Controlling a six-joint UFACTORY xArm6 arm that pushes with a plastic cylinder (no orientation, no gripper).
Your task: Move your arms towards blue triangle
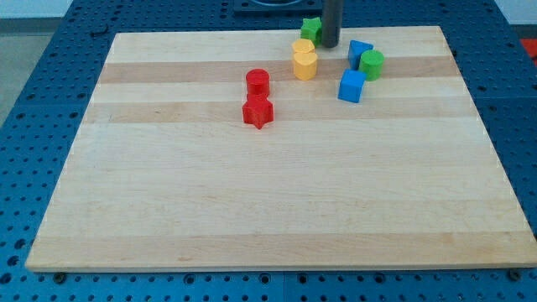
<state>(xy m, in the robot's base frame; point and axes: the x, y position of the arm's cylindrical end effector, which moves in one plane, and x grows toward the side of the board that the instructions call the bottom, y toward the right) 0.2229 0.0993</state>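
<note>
My tip (330,45) stands near the view's top edge of the board, touching or almost touching the right side of a green star-like block (311,29). A blue block that looks like the triangle (357,51) lies a short way to the right of my tip, with a gap between them. A green cylinder (372,64) sits against its lower right side and hides part of it. A second, chunkier blue block (351,85) lies below these. I cannot be sure which of the two blue blocks is the triangle.
Two yellow blocks (304,59) sit pressed together just below and left of my tip. A red cylinder (258,82) and a red star (258,111) lie further left. The wooden board (252,210) rests on a blue perforated table.
</note>
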